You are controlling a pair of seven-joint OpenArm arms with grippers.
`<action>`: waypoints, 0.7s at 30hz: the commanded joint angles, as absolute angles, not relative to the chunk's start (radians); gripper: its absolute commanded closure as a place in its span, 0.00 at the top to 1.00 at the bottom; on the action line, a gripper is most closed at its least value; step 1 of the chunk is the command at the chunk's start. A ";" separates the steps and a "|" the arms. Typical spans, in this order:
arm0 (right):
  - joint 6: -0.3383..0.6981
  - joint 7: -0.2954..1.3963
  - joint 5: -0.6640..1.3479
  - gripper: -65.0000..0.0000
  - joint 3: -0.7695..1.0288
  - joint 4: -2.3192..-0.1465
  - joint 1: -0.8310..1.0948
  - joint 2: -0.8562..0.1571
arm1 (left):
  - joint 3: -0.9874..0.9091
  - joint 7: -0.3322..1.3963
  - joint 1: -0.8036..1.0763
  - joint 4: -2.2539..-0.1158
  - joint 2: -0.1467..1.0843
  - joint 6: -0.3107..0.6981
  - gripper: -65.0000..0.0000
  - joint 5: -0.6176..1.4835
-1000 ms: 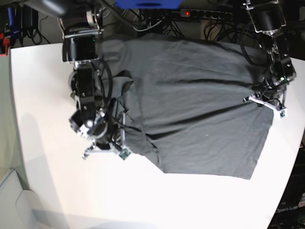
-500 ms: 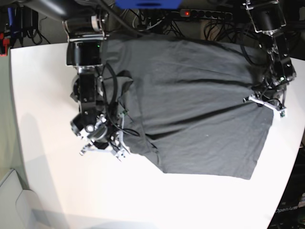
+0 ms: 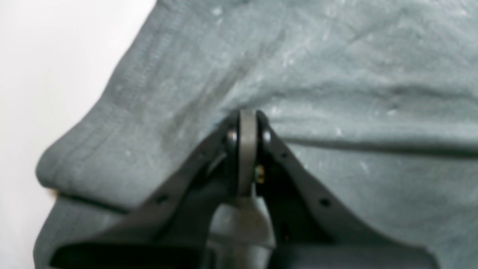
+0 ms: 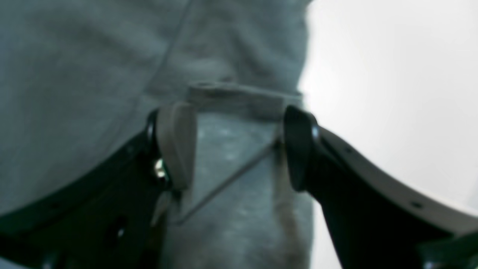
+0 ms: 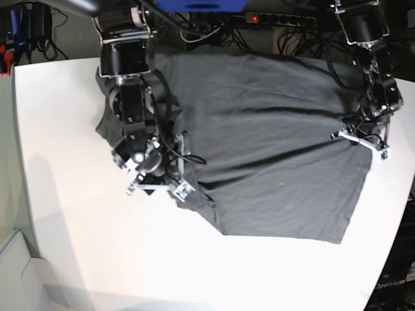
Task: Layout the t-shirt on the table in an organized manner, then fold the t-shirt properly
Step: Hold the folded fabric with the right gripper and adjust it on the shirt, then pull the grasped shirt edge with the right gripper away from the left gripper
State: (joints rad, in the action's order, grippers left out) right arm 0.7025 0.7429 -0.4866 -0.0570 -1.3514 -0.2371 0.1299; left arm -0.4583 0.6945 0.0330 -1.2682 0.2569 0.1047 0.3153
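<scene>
1. Broadly, the t-shirt (image 5: 272, 142) lies spread over the upper centre of the table (image 5: 78, 259).
2. At frame right, the left gripper (image 5: 360, 140) is pinched closed on the t-shirt's edge.
3. At left centre, the right gripper (image 5: 159, 188) gapes wide, cloth loose between its jaws.

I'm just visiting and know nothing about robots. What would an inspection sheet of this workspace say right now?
Surface: the table is white and smooth, with a rounded edge.
Job's things: the t-shirt is dark grey, spread out but wrinkled, with one side bunched under an arm.
Clutter: nothing seen on the table besides the shirt.
Grippers: the left gripper is shut, pinching a fold of shirt near its hem; the right gripper is open, its jaws either side of a folded cloth edge.
Cables: black cables run along both arms, and more lie tangled behind the table.
Surroundings: a power strip with a red light sits behind the table.
</scene>
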 commanded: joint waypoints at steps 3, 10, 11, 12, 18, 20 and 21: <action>0.698 0.714 -0.479 0.58 -0.056 -1.360 -0.260 0.136 | -0.455 0.792 0.050 -1.247 0.255 0.084 0.00 0.277; 0.698 0.710 -0.481 0.57 -0.056 -1.356 -0.260 0.147 | -0.455 0.791 0.050 -1.247 0.255 0.084 0.00 0.277; 0.698 0.708 -0.481 0.55 -0.056 -1.356 -0.260 0.147 | -0.455 0.791 0.050 -1.247 0.255 0.084 0.00 0.277; 0.698 0.708 -0.481 0.52 -0.056 -1.354 -0.260 0.147 | -0.455 0.791 0.050 -1.247 0.255 0.084 0.00 0.277; 0.698 0.682 -0.481 0.19 -0.056 -1.282 -0.271 0.145 | -0.456 0.791 0.050 -1.245 0.255 0.084 0.00 0.277; 0.698 0.664 -0.481 0.13 -0.056 -1.264 -0.271 0.143 | -0.456 0.791 0.050 -1.245 0.255 0.084 0.00 0.277; 0.698 0.661 -0.481 0.12 -0.056 -1.260 -0.271 0.143 | -0.456 0.791 0.050 -1.245 0.255 0.084 0.00 0.277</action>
State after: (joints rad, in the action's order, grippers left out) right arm 0.7021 0.6647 -0.4831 -0.0536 -1.2526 -0.2543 0.1387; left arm -0.4587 0.6945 0.0330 -1.2667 0.2573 0.1047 0.3153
